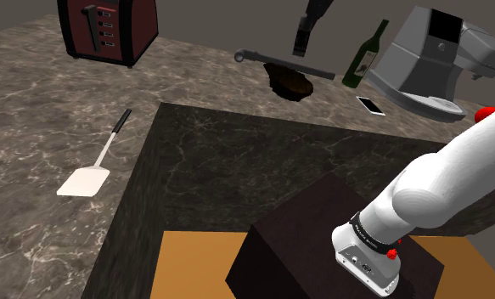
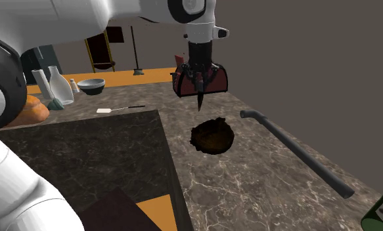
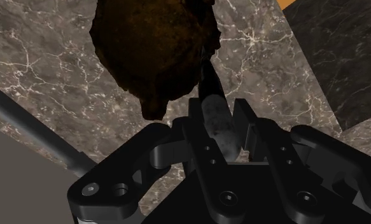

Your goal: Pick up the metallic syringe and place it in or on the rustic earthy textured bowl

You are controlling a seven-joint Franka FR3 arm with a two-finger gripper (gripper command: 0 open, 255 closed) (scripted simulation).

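The arm's black jaws are clamping the slender grey metallic syringe (image 3: pixel 216 124) and holding it aloft, its long axis hanging near-vertical, tip down, over the edge of the dark brown rough-textured bowl (image 2: pixel 213 136) sitting on the marbled stone worktop (image 2: pixel 262 180) below.

Open air above the brown bowl (image 2: pixel 213 136), long grey bar (image 2: pixel 295 151) just beside, toaster (image 2: pixel 221 80) behind
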